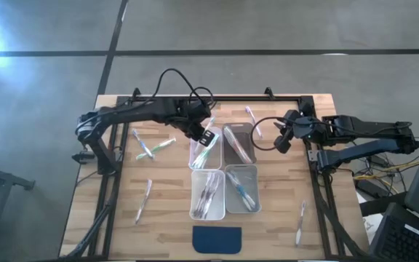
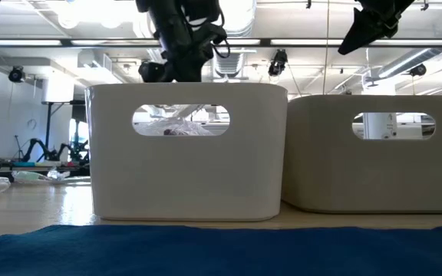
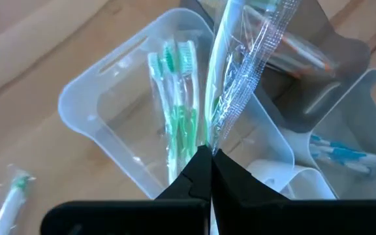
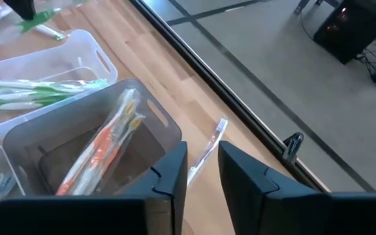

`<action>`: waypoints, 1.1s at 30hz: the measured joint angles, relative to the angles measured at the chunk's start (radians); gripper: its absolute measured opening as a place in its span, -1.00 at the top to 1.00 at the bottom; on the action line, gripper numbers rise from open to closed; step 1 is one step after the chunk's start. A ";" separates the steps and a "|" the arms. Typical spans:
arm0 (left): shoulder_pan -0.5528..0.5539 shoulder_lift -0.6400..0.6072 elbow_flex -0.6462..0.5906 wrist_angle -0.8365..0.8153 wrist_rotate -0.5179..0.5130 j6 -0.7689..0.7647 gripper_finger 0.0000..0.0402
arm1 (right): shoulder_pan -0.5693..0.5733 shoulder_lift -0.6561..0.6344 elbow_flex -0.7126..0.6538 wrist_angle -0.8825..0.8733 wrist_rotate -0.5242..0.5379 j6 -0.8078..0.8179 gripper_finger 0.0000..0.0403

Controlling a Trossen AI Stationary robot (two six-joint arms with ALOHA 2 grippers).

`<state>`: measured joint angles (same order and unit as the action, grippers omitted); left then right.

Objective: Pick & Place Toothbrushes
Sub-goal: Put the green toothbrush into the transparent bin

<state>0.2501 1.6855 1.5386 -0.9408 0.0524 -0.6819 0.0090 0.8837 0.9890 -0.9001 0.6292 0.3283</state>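
In the high view, near the middle of the frame, our left gripper [image 1: 206, 137] hangs over the upper-left bin [image 1: 204, 151], clamped on a wrapped toothbrush [image 1: 209, 140]. The right gripper [image 1: 281, 138] waits right of centre, beside the upper-right bin [image 1: 238, 143]; more toothbrushes lie loose on the counter [image 1: 166, 211].

In the low view the bin walls hide the toothbrush, so we cannot judge height from here.

In the left wrist view the closed fingers [image 3: 198, 176] pinch the wrapper's end at lower centre, with green-handled brushes [image 3: 178, 104] lying in the bin below. We should lower it well inside the rim, lined up with those brushes, then release, lest the crinkly wrapper cling.

In the right wrist view, at the bottom, the fingers [image 4: 170, 173] stand slightly apart, holding nothing; a loose brush [image 4: 207, 151] lies on the counter beyond.
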 joint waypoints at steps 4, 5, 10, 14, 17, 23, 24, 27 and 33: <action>0.003 0.004 -0.025 0.013 0.003 0.000 1.00 | 0.000 0.000 0.000 -0.001 0.000 0.000 0.54; 0.003 0.006 -0.028 0.017 0.003 0.000 1.00 | 0.000 0.000 0.000 -0.001 0.000 0.000 0.54; 0.004 0.031 -0.055 0.058 0.003 0.012 1.00 | 0.000 0.000 0.000 -0.001 0.000 0.000 0.54; 0.005 0.069 -0.056 0.055 0.009 0.034 1.00 | 0.000 0.001 0.000 -0.003 0.000 0.000 0.60; 0.005 0.098 -0.053 0.058 0.026 0.047 1.00 | 0.000 0.001 0.000 -0.007 0.000 0.000 0.67; 0.005 0.150 -0.027 0.068 0.055 0.054 1.00 | 0.000 0.001 -0.001 -0.009 0.000 0.000 0.76; 0.006 0.154 -0.025 0.068 0.065 0.054 1.00 | 0.000 0.001 -0.002 -0.008 0.000 0.000 0.77; 0.006 0.167 -0.022 0.067 0.069 0.036 1.00 | 0.000 0.001 -0.003 -0.010 0.000 0.000 0.79; 0.010 0.182 -0.022 0.061 0.097 -0.028 1.00 | 0.000 0.001 -0.004 -0.012 0.000 0.000 0.80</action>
<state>0.2600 1.8676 1.5162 -0.8793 0.1490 -0.7102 0.0090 0.8845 0.9852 -0.9121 0.6292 0.3283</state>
